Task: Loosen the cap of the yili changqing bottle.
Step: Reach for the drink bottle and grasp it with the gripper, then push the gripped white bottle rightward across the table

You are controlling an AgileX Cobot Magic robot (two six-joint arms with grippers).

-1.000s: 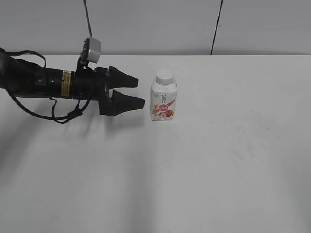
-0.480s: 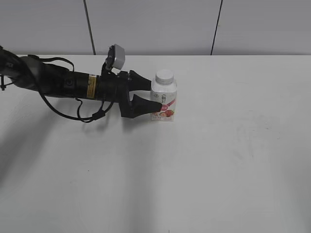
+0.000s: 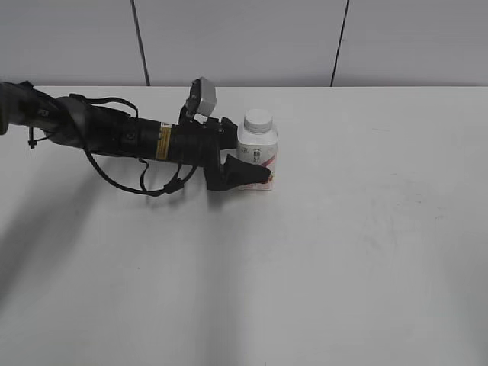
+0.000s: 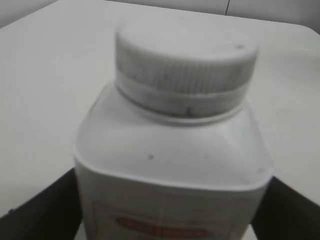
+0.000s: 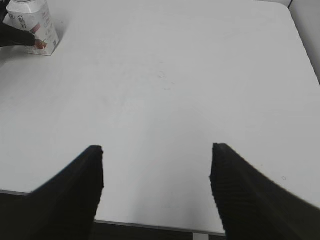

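Gripping yili changqing bottle [image 3: 257, 156] at its sides: left gripper [image 3: 255, 169] | bottle upright near desk [image 3: 343, 252] far edge, cap [image 3: 258, 120] on | right gripper [image 5: 156, 165] spread wide, holding nothing

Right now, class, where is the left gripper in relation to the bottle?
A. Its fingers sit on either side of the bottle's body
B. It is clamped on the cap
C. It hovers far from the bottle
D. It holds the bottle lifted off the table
A: the left gripper has a finger on each side of the bottle, below the cap, with the bottle standing on the table.
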